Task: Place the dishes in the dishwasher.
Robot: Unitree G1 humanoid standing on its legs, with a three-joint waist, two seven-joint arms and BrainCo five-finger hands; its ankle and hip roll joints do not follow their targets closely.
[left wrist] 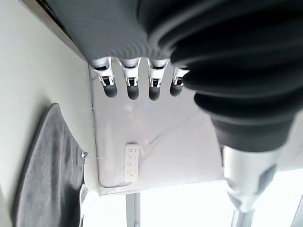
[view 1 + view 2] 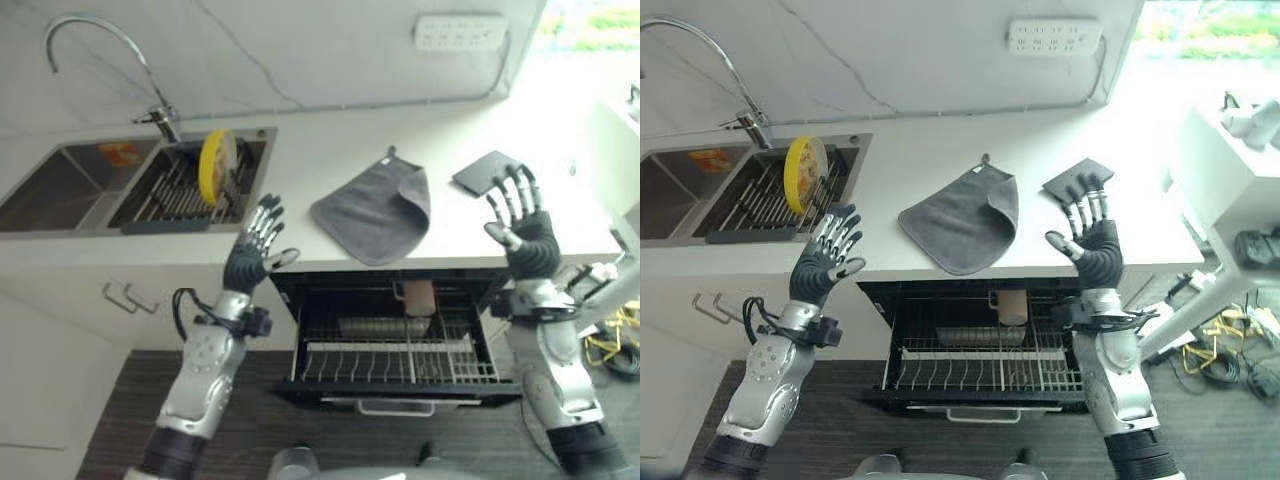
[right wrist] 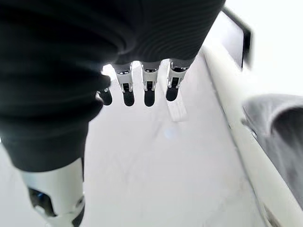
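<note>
Overhead, the left robot hand and right robot hand hover spread, empty, at the counter front edge. A grey cloth lies between them; no writing is legible.

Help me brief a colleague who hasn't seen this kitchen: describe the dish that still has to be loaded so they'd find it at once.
Start at the steel sink at the counter's left end, under the curved tap. In its right basin lies a dark drying rack, and the yellow plate stands on edge in it. It is the only bright yellow thing there.

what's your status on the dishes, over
Left hand and right hand open, empty. Yellow plate upright in sink rack. Dishwasher drawer open, path clear.
</note>
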